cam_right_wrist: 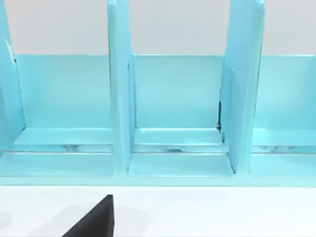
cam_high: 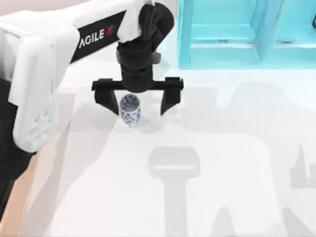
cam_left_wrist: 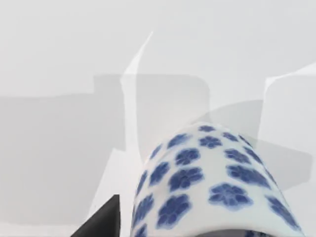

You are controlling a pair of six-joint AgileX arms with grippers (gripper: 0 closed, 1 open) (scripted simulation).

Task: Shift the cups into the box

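Hovering upper centre, left gripper with fingers spread wide, white cup off-centre beside one finger; closing so risked tipping it.

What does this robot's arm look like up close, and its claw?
The left arm has chunky white shells over black sections, with a black band lettered AGILEX in white and red. Its wrist is black, ending in the left gripper: a wide black crossbar carrying two tapering black fingers.
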